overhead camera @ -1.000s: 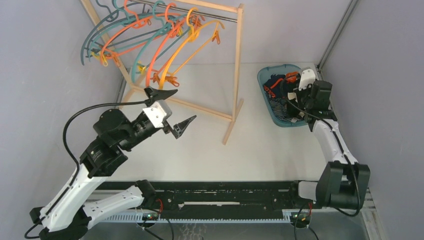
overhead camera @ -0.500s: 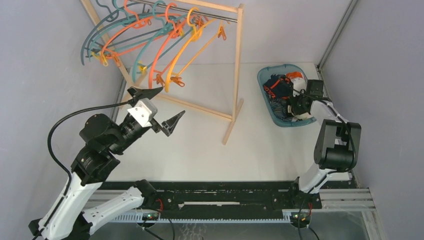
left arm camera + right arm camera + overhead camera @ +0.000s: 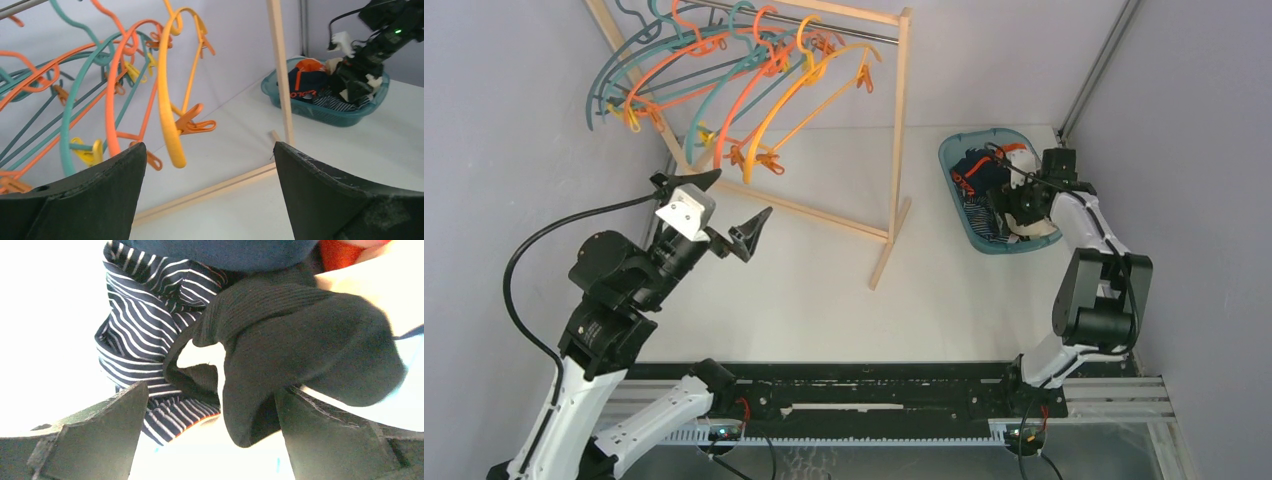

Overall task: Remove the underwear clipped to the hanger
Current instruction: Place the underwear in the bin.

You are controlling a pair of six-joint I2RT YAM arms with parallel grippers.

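Note:
The hangers (image 3: 754, 90), orange, teal and yellow, hang on the wooden rack (image 3: 899, 130); their clips hold nothing. The underwear (image 3: 984, 175) lies heaped in the teal basket (image 3: 954, 145). In the right wrist view a black piece (image 3: 300, 340) rests over a navy striped piece (image 3: 135, 340). My right gripper (image 3: 211, 387) is open, low over the heap (image 3: 1016, 200). The black cloth droops between its jaws and is not pinched. My left gripper (image 3: 742, 193) hangs open and empty in front of the rack, facing the yellow hanger (image 3: 167, 100).
The rack's base bar (image 3: 210, 190) runs across the table just beyond my left gripper. Its right upright (image 3: 280, 70) stands between that gripper and the basket (image 3: 325, 117). Grey walls close in at the back and on both sides.
My right gripper has gone from shut to open, letting the black underwear go into the basket, while its arm folded back. My left arm has drawn its open gripper leftward.

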